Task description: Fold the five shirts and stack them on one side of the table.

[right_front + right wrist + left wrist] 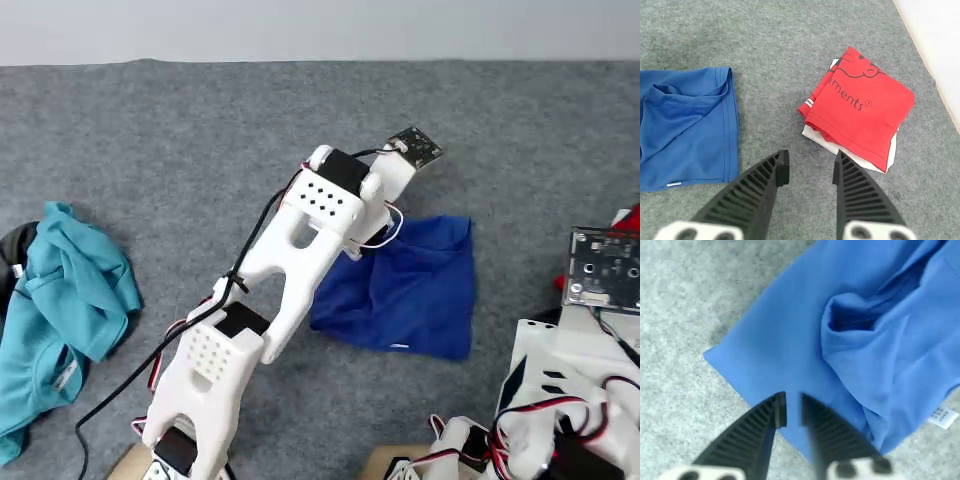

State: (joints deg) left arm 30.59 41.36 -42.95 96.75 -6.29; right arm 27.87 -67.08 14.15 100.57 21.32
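Note:
A blue shirt lies partly folded in the middle of the grey table, with a crumpled fold on top. My left gripper hovers over one edge of this blue shirt, its fingers a narrow gap apart and holding nothing. The left arm stretches from the front to the table's middle. My right gripper is open above bare carpet, between the blue shirt and a folded red shirt. The red one rests on a white shirt.
A teal shirt lies crumpled at the left edge, with a dark garment beside it. The right arm sits folded at the front right. The table's edge runs just beyond the red shirt.

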